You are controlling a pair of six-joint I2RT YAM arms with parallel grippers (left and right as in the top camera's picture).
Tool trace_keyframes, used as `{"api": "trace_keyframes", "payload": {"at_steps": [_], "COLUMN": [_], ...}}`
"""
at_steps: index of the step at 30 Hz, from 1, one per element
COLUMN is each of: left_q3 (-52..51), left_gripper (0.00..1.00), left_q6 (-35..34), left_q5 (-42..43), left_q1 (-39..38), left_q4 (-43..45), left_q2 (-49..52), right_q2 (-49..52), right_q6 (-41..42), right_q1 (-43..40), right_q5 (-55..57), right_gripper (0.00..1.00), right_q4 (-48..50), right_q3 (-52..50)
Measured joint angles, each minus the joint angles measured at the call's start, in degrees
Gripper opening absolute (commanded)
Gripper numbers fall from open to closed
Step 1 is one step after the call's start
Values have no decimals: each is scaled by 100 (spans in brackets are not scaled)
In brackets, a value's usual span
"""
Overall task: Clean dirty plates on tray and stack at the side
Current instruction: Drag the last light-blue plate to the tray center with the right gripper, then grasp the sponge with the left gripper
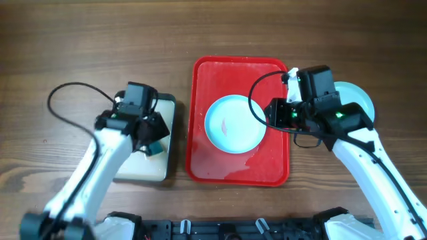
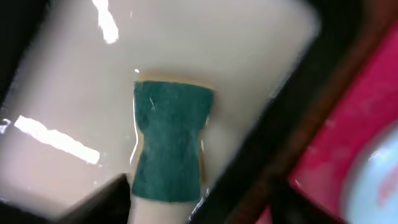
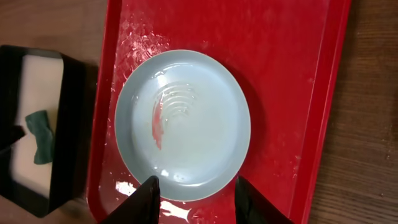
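One smeared pale blue round plate (image 3: 186,124) awaits us on the red plastic tray (image 3: 280,62); right gripper (image 3: 198,185) part open, left gripper (image 1: 152,141) we cannot tell

A robotics lab bench, by the wooden table (image 1: 67,40) with cabled left arm (image 1: 93,167) and right arm (image 1: 373,160) mounted.

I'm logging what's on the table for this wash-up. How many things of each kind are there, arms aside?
Plates: 2, the smeared plate and the side plate, partly hidden.
Trays: 2, the red tray and the cream tray.
Sponges: 1, the sponge.
Total: 5.
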Motion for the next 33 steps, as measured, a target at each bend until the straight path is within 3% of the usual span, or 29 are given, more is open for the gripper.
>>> {"api": "trace_keyframes", "payload": {"at_steps": [1,2,3,7,8,9,10,11,13,16,17,18,21,23,27,28,29,30,31,33], "left_q3": [-13,-24,-37,-39,-22,15,122,254,584,758,743,621,-236,-831,-938,-883,-734,-570,-396,264], "left_gripper": [38,26,4,4,11,55,85,87,75,47,42,34,28,4,4,20,68,89,100,100], "left_q6": [-122,-157,-251,-332,-295,-234,-146,7,146,256,238,280,269,269,236,229,240,275,334,551], "left_q5": [0,-15,-22,-286,-306,-313,-319,-321,-323,-289,-232,-101,251,503,540,542,538,531,518,514], "left_q1": [0,0,0,-2,0,0,0,0,0,0,0,0,0,0,50,83,157,225,267,306], "left_q4": [96,216,372,573,619,540,348,114,-455,-949,-1054,-1010,-127,595,785,621,221,-111,-378,-837], "left_q2": [337,675,1099,1587,1585,1580,1580,1554,1263,798,782,782,778,774,678,682,710,730,743,763], "right_q2": [2,2,4,9,13,20,26,31,31,31,31,31,33,37,37,37,37,37,37,37], "right_q6": [-28,-50,-68,-96,-103,-103,-103,-103,-103,-103,-103,-103,-103,-105,-105,-105,-105,-105,-105,-105], "right_q1": [0,0,0,0,0,0,0,0,0,0,0,0,0,0,0,0,0,0,0,0], "right_q5": [17,17,20,37,37,37,37,37,37,37,37,37,39,39,42,42,39,42,42,39], "right_gripper": [39,39,39,38,38,38,38,38,38,38,38,38,36,34,33,33,33,33,33,34], "right_q4": [-50,-90,-107,-208,-216,-249,-251,-256,-256,-271,-273,-273,-289,-293,-297,-306,-319,-317,-315,-323], "right_q3": [0,0,0,0,0,0,0,0,0,0,0,0,0,0,0,0,0,0,0,0]}}
